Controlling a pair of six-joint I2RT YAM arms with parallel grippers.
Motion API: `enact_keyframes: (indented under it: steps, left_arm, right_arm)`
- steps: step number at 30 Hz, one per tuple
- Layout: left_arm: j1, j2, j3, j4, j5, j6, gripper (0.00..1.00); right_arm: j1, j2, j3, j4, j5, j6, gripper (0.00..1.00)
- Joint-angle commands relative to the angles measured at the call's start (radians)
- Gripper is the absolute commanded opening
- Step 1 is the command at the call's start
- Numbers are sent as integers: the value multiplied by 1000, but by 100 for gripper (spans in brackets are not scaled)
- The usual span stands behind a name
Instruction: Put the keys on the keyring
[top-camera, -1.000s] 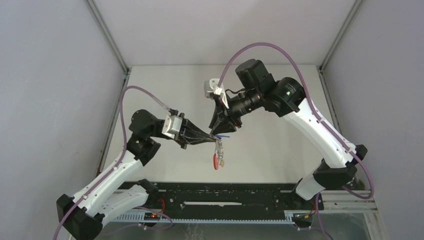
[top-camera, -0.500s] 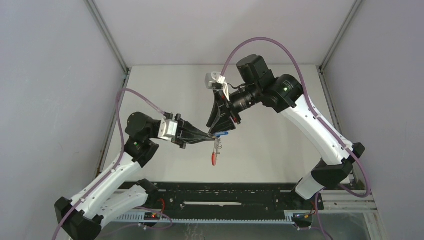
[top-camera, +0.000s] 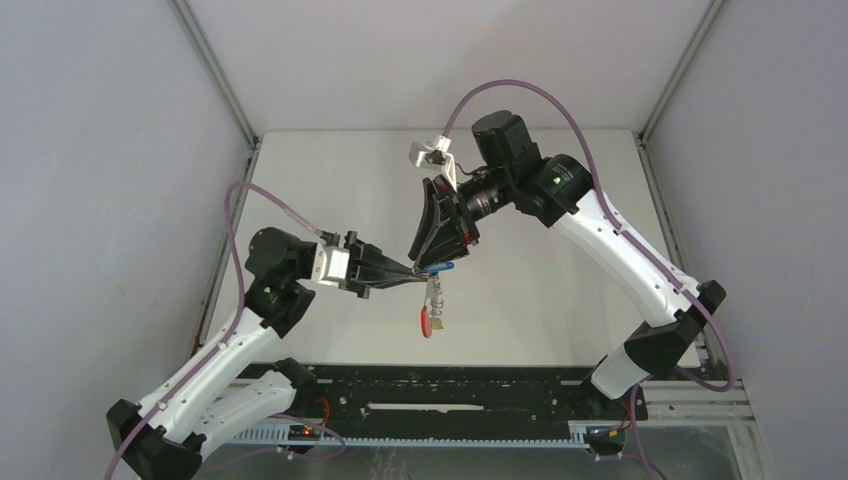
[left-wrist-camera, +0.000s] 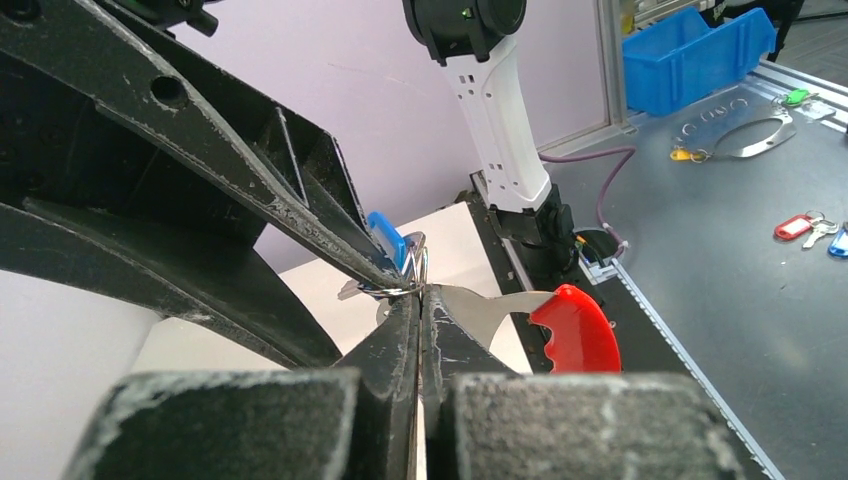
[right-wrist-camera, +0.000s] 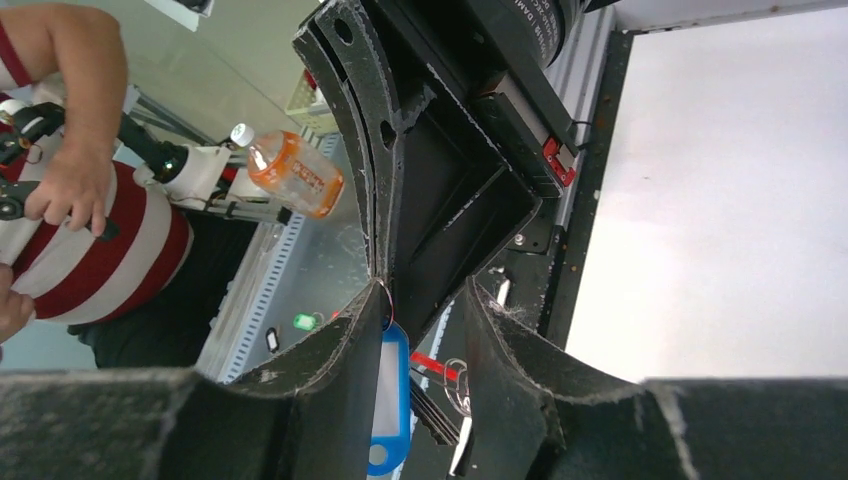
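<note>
Nearest the bases, the left gripper (top-camera: 408, 279) reaches in toward the middle with its jaws pressed fully together on the grey metal edge of the keyring (left-wrist-camera: 478, 306), holding it in the air above the table (top-camera: 560, 260). The red band (left-wrist-camera: 570, 330) hangs below the grip, and in the top view a small pale thing (top-camera: 443, 322) dangles just beside it, too small to tell whether it is the yellow-orange key. Right at the pinched edge sit the wire clips (left-wrist-camera: 416, 268), and the blue key (right-wrist-camera: 386, 395) is up against them, its tag between the fingers of the right gripper (right-wrist-camera: 428, 292), which comes down from the far side to meet the left one tip to tip. Those fingers stand partly apart, the tag lying along one finger (right-wrist-camera: 320, 372) with a gap on its other side, so it looks loosely cradled rather than clamped. A thin wire loop at the top of the tag touches that fingertip, but whether it is threaded through a clip cannot be made out. By my judgement the blue key is at the point of hooking on, not clearly hung; confirming that, and accounting for the second key, is what remains.
</note>
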Motion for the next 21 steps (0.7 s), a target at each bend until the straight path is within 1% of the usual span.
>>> enact_keyframes:
  steps: [1,3,11,21]
  left_arm:
    - [-4,-4,30,47,-72,46,0]
    - [-5,-6,30,46,-74,50,0]
    - [-3,-12,22,47,-92,68,0]
    - [-3,-13,20,58,-107,70,0]
  right_arm:
    - [10,-27,-17,124,-55,92,44]
    - [9,-27,-21,149,-62,118,44]
    - [-1,-30,-88,350,-114,332,43]
    - [-42,-22,-71,433,-121,412,45]
